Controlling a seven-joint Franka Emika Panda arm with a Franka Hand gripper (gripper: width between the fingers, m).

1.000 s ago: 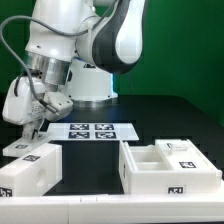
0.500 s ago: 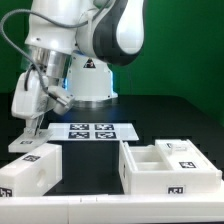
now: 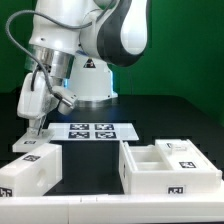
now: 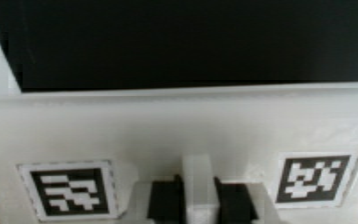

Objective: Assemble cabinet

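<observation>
My gripper (image 3: 35, 132) hangs at the exterior view's left, fingers pointing down onto a small white tagged cabinet panel (image 3: 22, 146). In the wrist view the panel (image 4: 176, 125) fills the lower part of the frame with two tags, and its thin white ridge sits between my dark fingers (image 4: 163, 200); the gripper (image 4: 197, 202) is shut on that ridge. A white tagged box part (image 3: 30, 172) lies just in front of the panel. The open white cabinet body (image 3: 150, 172) with compartments stands at the exterior view's right, with a tagged piece (image 3: 181, 148) in it.
The marker board (image 3: 92, 130) lies flat on the black table behind the parts. The white robot pedestal (image 3: 92, 85) stands behind it. The green wall closes the back.
The arm's wrist has risen and swung slightly toward the exterior view's right. The small panel under the fingers looks shifted a little with it.
</observation>
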